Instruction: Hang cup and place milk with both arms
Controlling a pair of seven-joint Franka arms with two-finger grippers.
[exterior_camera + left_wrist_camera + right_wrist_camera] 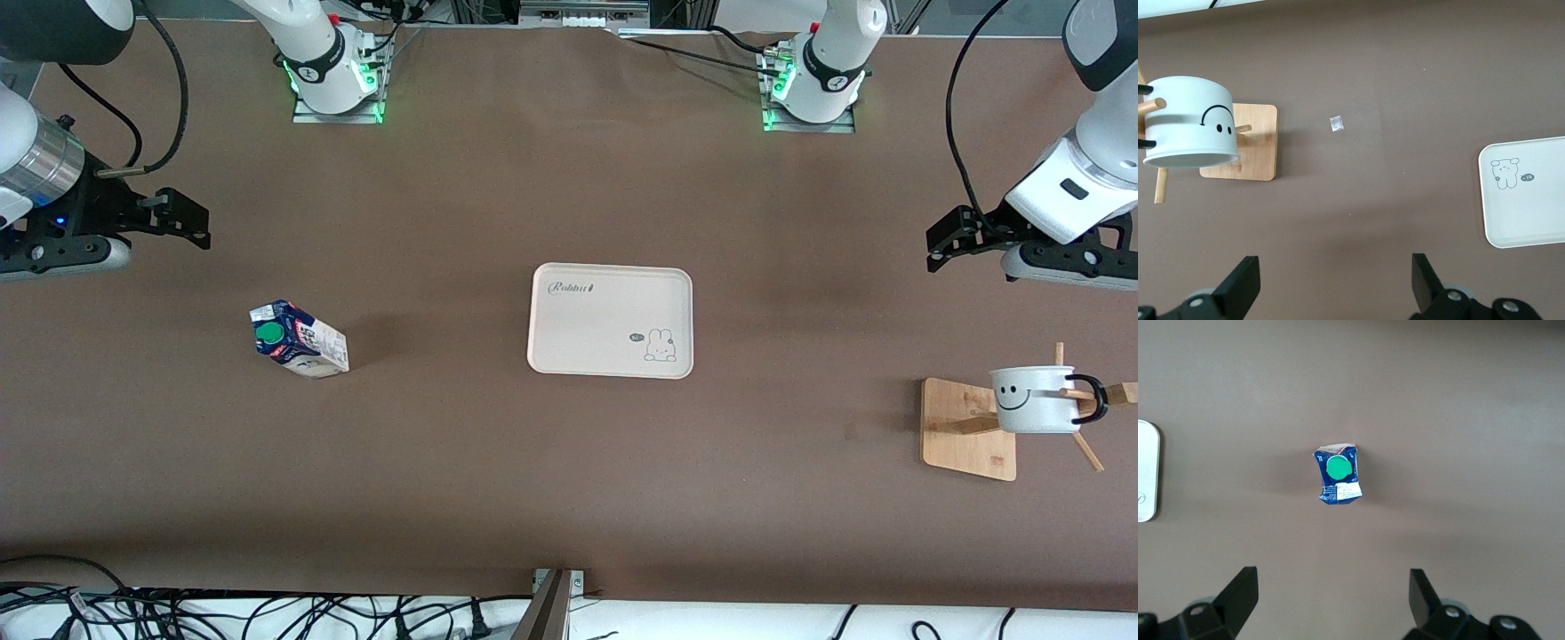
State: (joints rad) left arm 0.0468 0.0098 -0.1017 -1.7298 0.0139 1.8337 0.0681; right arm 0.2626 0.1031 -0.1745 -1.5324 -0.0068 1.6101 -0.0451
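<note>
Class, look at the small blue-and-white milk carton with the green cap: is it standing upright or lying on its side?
Upright. The blue-and-white milk carton stands on its base on the brown table, round green cap facing up.

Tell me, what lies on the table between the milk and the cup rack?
The front view shows the white tray about midway between the milk and the rack holding the cup. The remaining stretch is bare brown table but for a small clear scrap near the rack.

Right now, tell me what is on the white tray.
Nothing lies on the tray; only its printed rabbit and lettering show. The milk stands on the table toward the right arm's end.
</note>
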